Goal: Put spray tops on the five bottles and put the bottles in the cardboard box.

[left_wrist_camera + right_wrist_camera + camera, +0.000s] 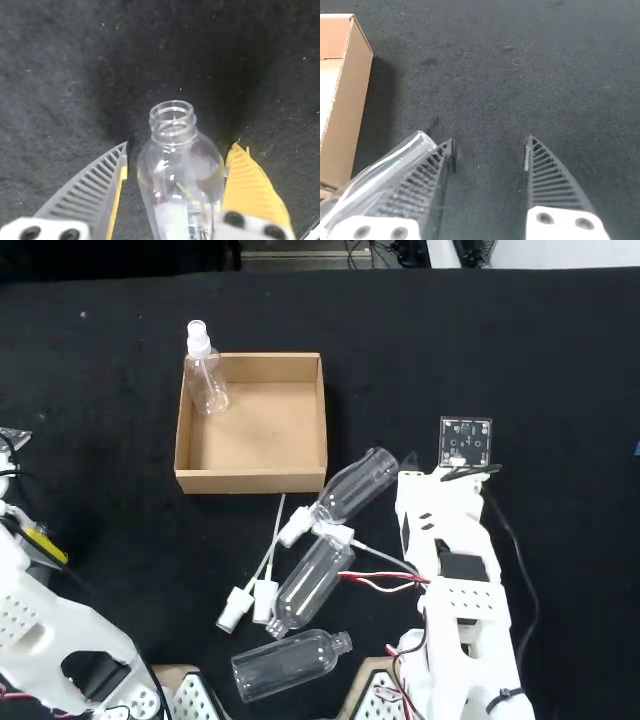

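One capless bottle [180,172], clamped in left tool [181,146]

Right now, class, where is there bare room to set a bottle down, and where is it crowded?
Free: the black mat behind and right of the cardboard box, plus most of its floor. Crowded: between box and right arm, where bottles and spray tops lie.

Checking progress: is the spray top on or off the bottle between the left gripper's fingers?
Off. The bottle shows a bare, open threaded neck in the left wrist view.
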### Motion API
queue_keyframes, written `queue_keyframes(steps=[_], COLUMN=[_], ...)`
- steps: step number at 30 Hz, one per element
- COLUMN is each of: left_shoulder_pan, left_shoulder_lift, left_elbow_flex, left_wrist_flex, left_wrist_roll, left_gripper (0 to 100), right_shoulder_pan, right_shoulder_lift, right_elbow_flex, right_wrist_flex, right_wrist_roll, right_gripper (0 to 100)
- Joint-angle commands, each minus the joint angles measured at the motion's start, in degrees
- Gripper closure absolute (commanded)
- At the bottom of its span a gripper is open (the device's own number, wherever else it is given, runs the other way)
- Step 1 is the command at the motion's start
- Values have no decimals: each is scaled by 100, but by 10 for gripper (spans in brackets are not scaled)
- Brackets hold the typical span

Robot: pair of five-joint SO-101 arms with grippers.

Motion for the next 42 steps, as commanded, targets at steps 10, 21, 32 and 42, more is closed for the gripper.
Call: queue_keyframes(steps=[10,21,32,42], left_shoulder_pan=[-92,-444,57,-242], left_shoulder_lift=[-378,-1090,-2840,-3692], left_elbow_flex=[312,-602,585,1938], left_wrist_flex=[88,949,1934,273], left_wrist_roll=[-440,-273,1275,2611], left_gripper=[904,954,954,954], right_shoulder_pan=[97,105,79,-1178], right_shoulder_lift=[-84,-84,-92,-40], right_elbow_flex=[-66,-66,-1490,-3802], right_wrist_flex=[-167,-141,2092,5495], right_wrist_roll=[-9,-9,545,2901], right_gripper=[794,794,794,794])
